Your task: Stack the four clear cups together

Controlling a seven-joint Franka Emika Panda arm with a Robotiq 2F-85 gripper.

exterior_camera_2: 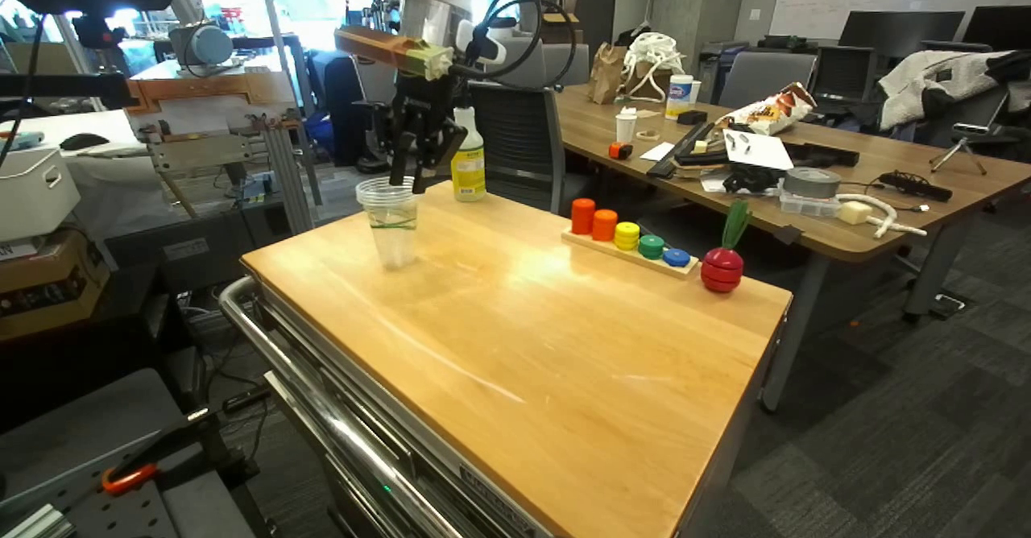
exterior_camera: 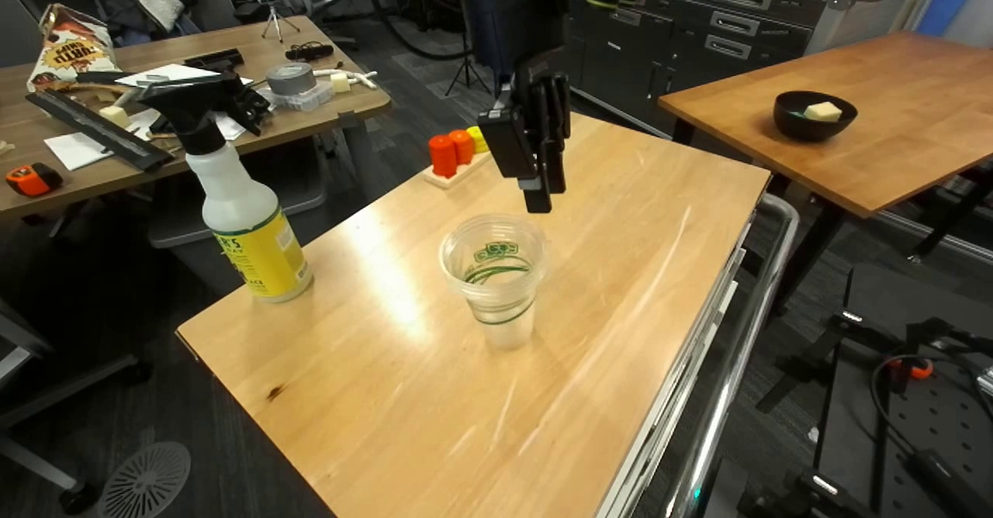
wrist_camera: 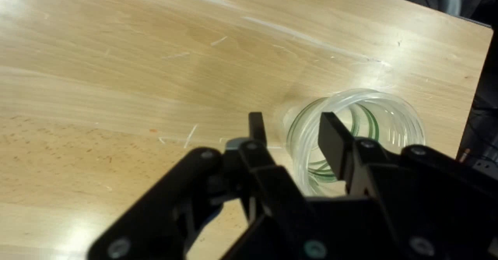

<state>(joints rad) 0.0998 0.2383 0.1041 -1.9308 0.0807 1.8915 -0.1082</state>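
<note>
The clear cups (exterior_camera: 504, 309) stand upright on the wooden cart top as one nested stack, with several rims close together at the top. I cannot count them surely. The stack also shows in an exterior view (exterior_camera_2: 395, 232) and at the right of the wrist view (wrist_camera: 367, 125), with green print on its walls. My gripper (exterior_camera: 541, 196) points down just above and beside the stack's rim. It is also there in an exterior view (exterior_camera_2: 408, 184). In the wrist view the gripper (wrist_camera: 291, 125) is open with nothing between its fingers; one finger overlaps the stack's mouth.
A white-and-yellow spray bottle (exterior_camera: 260, 231) stands at the cart's edge. A coloured peg toy (exterior_camera_2: 627, 237) and a red radish toy (exterior_camera_2: 722, 270) sit along another edge. A metal rail (exterior_camera: 749, 363) runs along one side. A black bowl (exterior_camera: 814, 119) is on a separate table.
</note>
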